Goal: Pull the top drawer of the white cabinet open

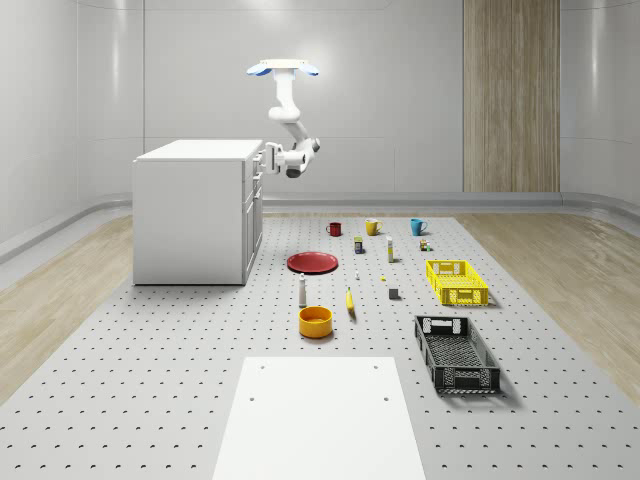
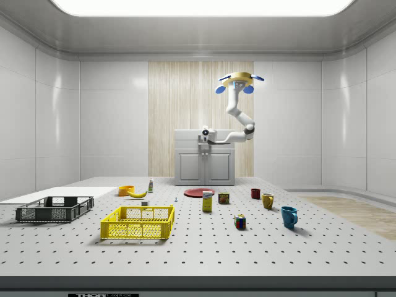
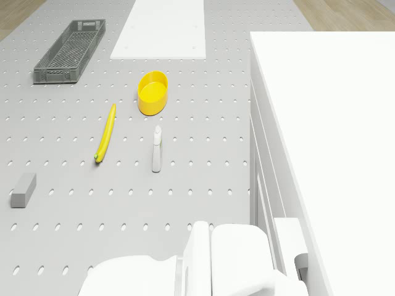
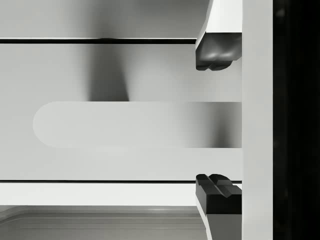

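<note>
At the front of the white cabinet [image 1: 192, 212], level with its top drawer [image 4: 120, 90], the gripper [image 4: 218, 120] is held with its two fingers [image 4: 216, 186] spread apart, one above and one below the flat, rounded handle [image 4: 125, 125] that is seen in the wrist view. No contact between pads and handle is shown; the bar is merely straddled, and near its middle rather than at one end. The drone [image 1: 284, 69] is seen hovering in the air just off the cabinet's drawer side, above the perforated table [image 1: 150, 380], with the arm [image 1: 290, 120] bent down and in toward the drawer front.

Several failures are judged possible. If the fingers are closed too loosely, the bar may be let slip once load is applied. Since nothing anchors a hovering base, the drone may be dragged toward the cabinet by the pull instead of the drawer being drawn out. An off-axis pull may bind the drawer. The spray bottle [image 3: 157, 148] and red plate [image 1: 312, 262] lie well below and are not threatened.
</note>
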